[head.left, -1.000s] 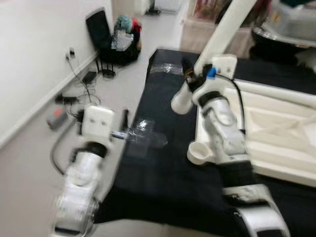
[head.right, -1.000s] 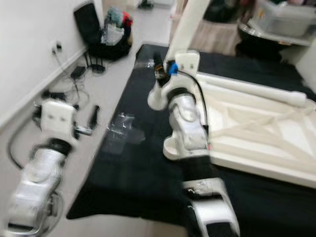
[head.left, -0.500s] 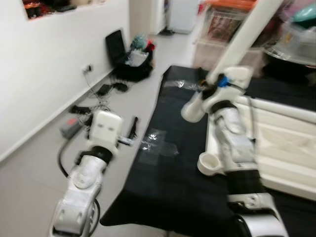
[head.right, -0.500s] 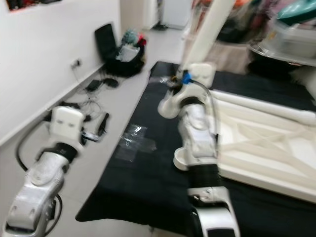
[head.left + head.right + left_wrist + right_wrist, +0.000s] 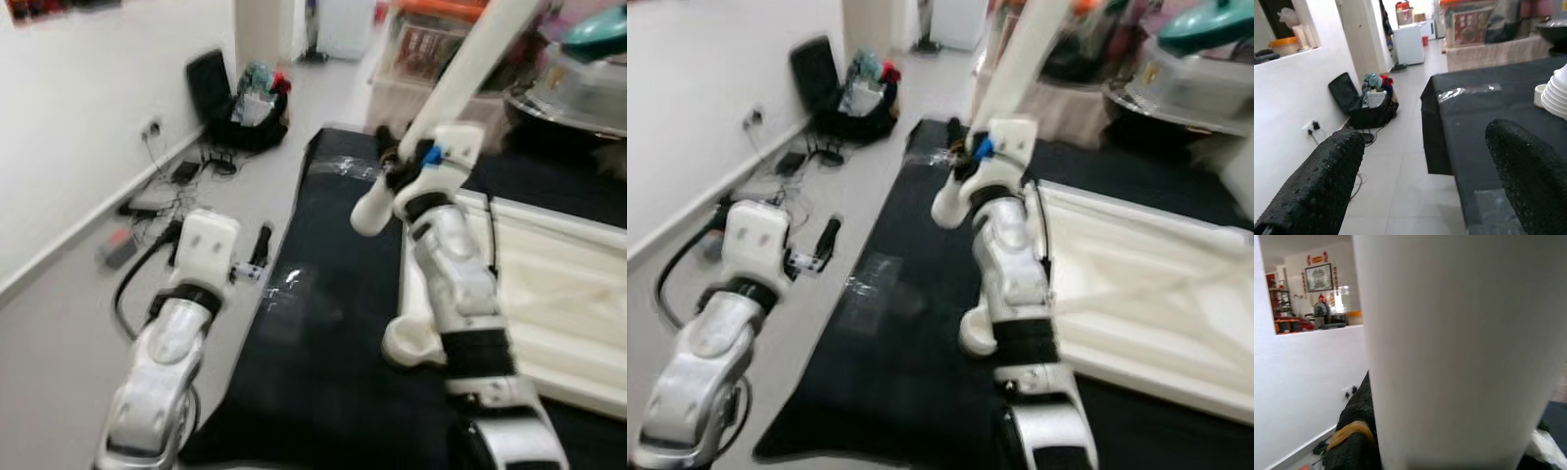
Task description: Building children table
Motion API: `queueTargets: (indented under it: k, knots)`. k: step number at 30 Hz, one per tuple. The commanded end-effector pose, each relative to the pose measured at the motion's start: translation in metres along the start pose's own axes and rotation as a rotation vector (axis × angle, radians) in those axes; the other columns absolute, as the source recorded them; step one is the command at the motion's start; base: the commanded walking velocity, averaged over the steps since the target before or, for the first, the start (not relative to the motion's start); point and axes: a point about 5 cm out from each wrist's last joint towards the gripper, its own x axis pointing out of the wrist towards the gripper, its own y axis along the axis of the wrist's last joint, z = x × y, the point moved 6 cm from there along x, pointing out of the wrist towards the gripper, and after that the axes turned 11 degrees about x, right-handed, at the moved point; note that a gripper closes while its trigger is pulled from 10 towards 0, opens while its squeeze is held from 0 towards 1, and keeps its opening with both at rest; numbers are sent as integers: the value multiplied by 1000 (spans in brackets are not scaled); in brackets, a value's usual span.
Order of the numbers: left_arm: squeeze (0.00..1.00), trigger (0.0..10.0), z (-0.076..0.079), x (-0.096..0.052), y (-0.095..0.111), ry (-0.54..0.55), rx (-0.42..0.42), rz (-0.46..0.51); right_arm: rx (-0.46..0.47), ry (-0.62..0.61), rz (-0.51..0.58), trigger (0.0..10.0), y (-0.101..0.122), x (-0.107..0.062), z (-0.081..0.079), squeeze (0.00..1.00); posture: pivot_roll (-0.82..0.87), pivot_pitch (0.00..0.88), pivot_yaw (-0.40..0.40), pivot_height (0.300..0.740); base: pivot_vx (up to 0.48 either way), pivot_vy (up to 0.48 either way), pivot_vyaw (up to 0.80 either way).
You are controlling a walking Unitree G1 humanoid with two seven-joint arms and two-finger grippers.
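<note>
My right gripper is shut on a long white table leg, which slants up and away; its rounded lower end hangs over the black cloth. Up close, the leg has a black finger pressed against its side. The white table top lies upside down on the cloth to the right, with a round corner socket beside my right forearm. My left gripper is open and holds nothing, out over the grey floor just left of the cloth's edge.
A black bag with clothes stands by the white wall, and cables and a power strip lie on the floor near it. A patch of clear tape shines on the cloth. Boxes and a large pot stand at the back.
The whole picture has shifted and stays blurred, so the camera has moved. My right gripper keeps its hold on the leg. My left gripper stays open beside the cloth.
</note>
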Motion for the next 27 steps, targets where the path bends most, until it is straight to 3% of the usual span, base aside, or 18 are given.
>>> queueTargets:
  k: [1,8,10,12,14,17,18,22,24,27]
  knots:
    - [0,10000,3,-2,-5,-11,5,-18,-9,-25,8,10000,5,0,11,0,84,93,-81,740,0,0,-619]
    - [0,10000,4,-4,-8,-8,-4,-30,-13,-2,0,10000,7,1,14,0,81,94,-81,740,0,0,-738]
    - [0,10000,10,-10,-14,-47,-15,-48,12,101,-60,10000,0,3,7,0,76,95,-79,740,0,0,0]
    - [0,10000,12,-12,-16,-56,-17,-51,18,126,-74,10000,-2,2,5,0,76,95,-79,740,0,0,0]
    - [0,10000,26,-21,-22,-162,-54,-61,90,241,-147,10000,-11,1,-3,0,81,97,-85,740,0,0,0]
    - [0,10000,33,-27,-24,-215,-56,-63,117,291,-180,10000,-14,-1,-6,0,83,96,-88,740,0,0,0]
    - [0,10000,42,-35,-26,-277,-73,-66,143,342,-210,10000,-15,-2,-8,0,86,99,-90,740,0,0,0]
    - [0,10000,55,-49,-31,-347,-78,-84,166,430,-259,10000,-16,-2,-9,0,91,100,-89,740,0,0,0]
    - [0,10000,68,-61,-32,-402,-89,-89,160,564,-315,10000,-16,-9,-12,0,92,104,-94,740,0,0,0]
    - [0,10000,78,-68,-29,-446,-120,-85,160,654,-354,10000,-15,-17,-11,0,93,108,-95,740,0,0,0]
